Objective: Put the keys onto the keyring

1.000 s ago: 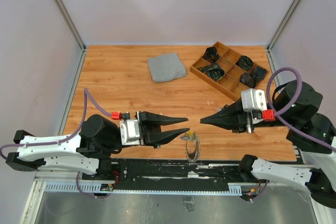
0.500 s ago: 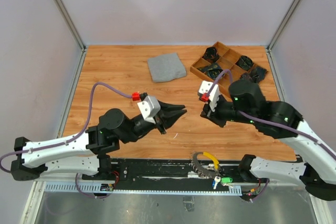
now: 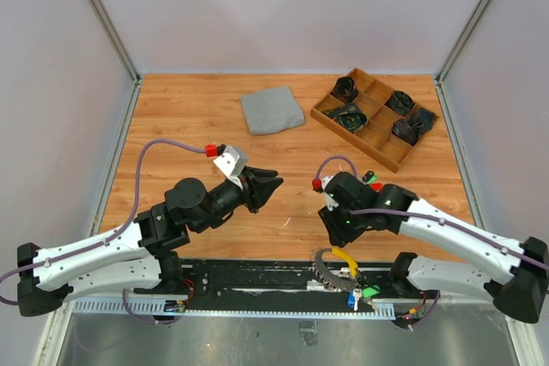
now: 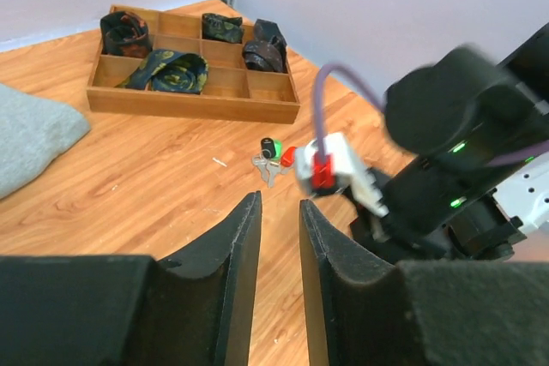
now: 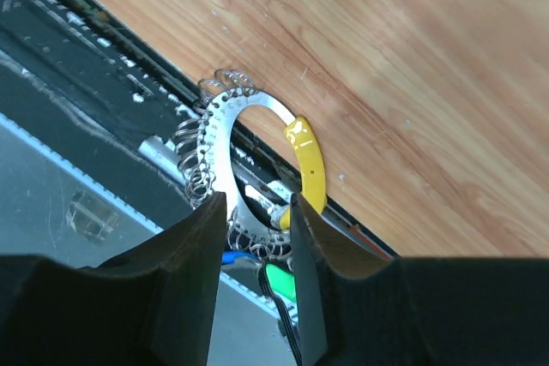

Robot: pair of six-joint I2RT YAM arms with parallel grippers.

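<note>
The keyring, a silvery loop hung with small wire coils and one yellow section, lies flat over the black rail at the table's near edge. Blue and green key heads hang off its lower side. My right gripper points down at it, open, with the ring's lower arc showing between the fingers. More keys with a green and a red head lie on the wood behind the right wrist. My left gripper hovers mid-table, narrowly open and holding nothing.
A folded grey cloth lies at the back centre. A wooden divided tray with dark rolled items stands at the back right. The right arm's forearm stretches across the near right. White walls enclose the table.
The right arm swung from pointing left to pointing down over the near edge, and its jaws opened. The left gripper lowered and turned toward the back right. The keyring now lies flat on the rail.
</note>
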